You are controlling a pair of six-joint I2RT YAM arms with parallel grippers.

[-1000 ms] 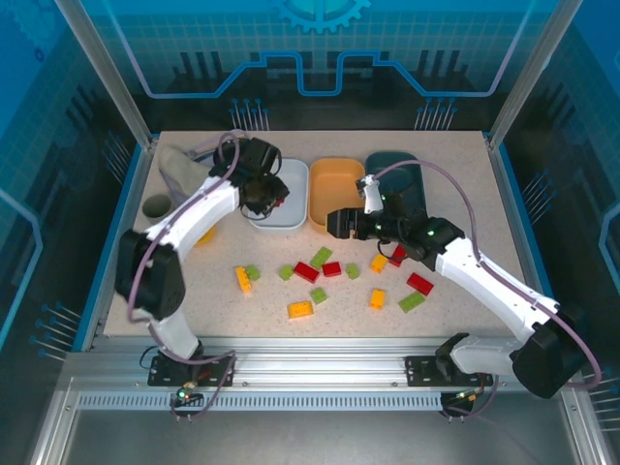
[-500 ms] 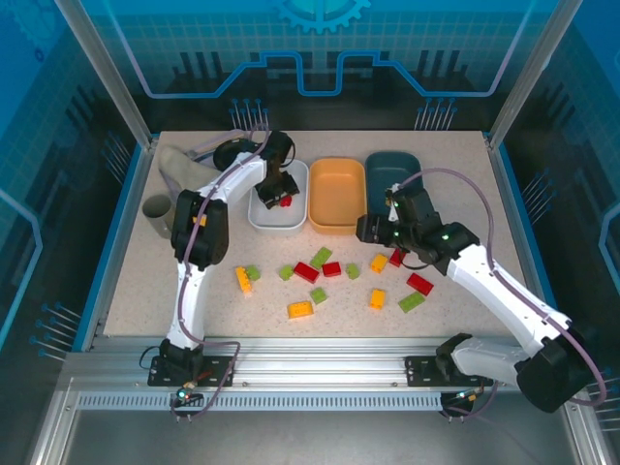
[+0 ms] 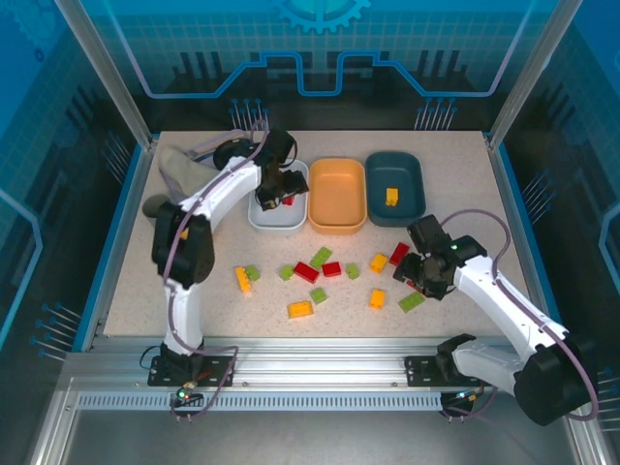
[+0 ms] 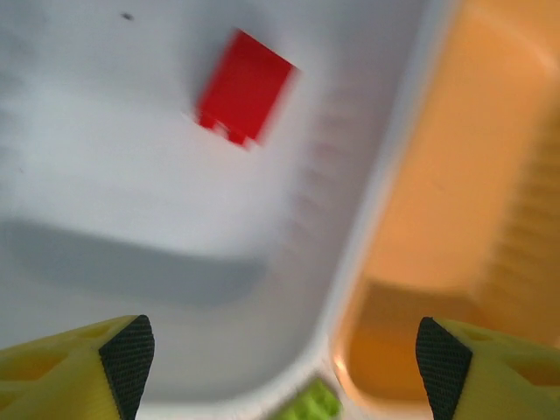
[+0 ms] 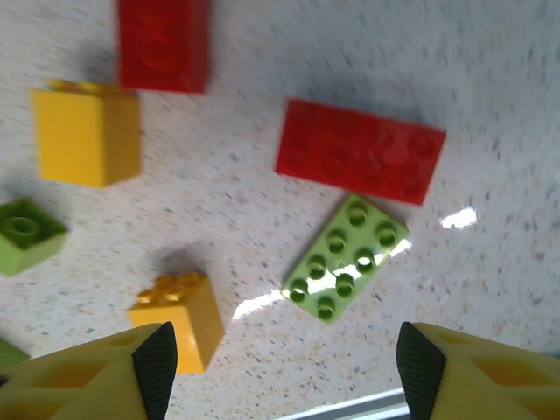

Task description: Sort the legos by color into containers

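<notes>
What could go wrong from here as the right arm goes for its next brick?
The right gripper hangs open over a red brick and a green brick lying almost corner to edge. Closing there could catch both or knock one away. A yellow brick sits in the teal tray while the orange tray looks bare, so later yellow bricks might get split between trays.
</notes>
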